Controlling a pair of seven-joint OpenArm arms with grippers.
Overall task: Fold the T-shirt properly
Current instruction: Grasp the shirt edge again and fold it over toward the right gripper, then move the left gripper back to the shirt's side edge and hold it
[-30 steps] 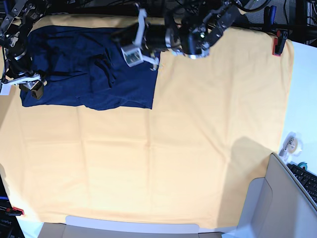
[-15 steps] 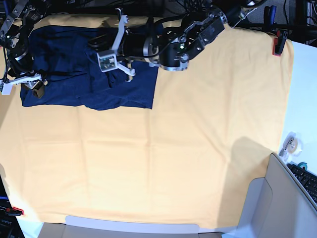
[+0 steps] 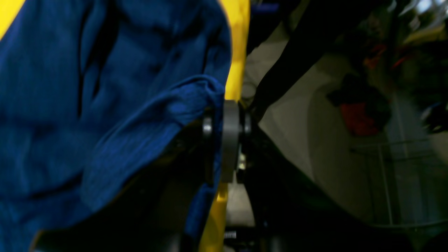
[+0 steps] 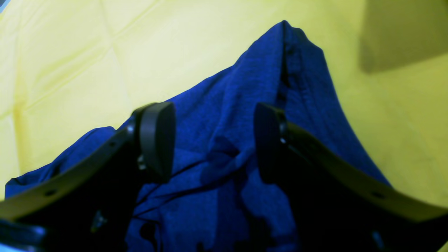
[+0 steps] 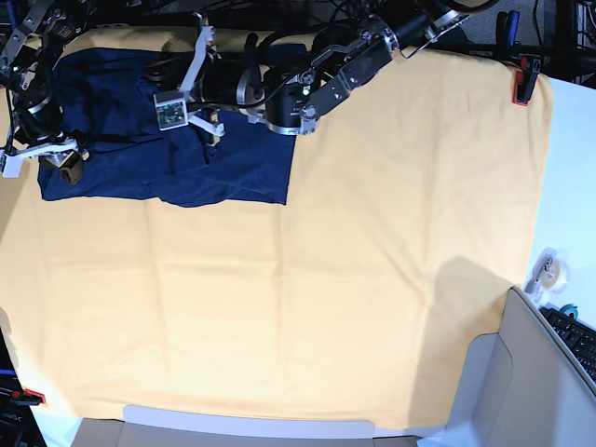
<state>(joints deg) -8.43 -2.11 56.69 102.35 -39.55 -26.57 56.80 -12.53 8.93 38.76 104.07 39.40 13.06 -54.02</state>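
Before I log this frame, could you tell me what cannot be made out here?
- Base view: the T-shirt top edge is hidden under the left arm.
- Left wrist view: blurred and dark; whether the left gripper jaws pinch the cloth is unclear.
- Right wrist view: the frame's bottom edge cuts off the shirt.

— What covered the table?
— A yellow-orange table cloth (image 5: 354, 279), creased in a grid of fold lines, held by a red clamp (image 5: 523, 79) at the far right corner and another red clamp (image 5: 28, 396) at the near left.
— And beyond it?
— A bare white table edge (image 5: 570, 186) on the right, with a roll of tape (image 5: 549, 270) and a keyboard (image 5: 579, 340). A grey box (image 5: 531, 382) stood at the near right corner. Light fell unevenly from above
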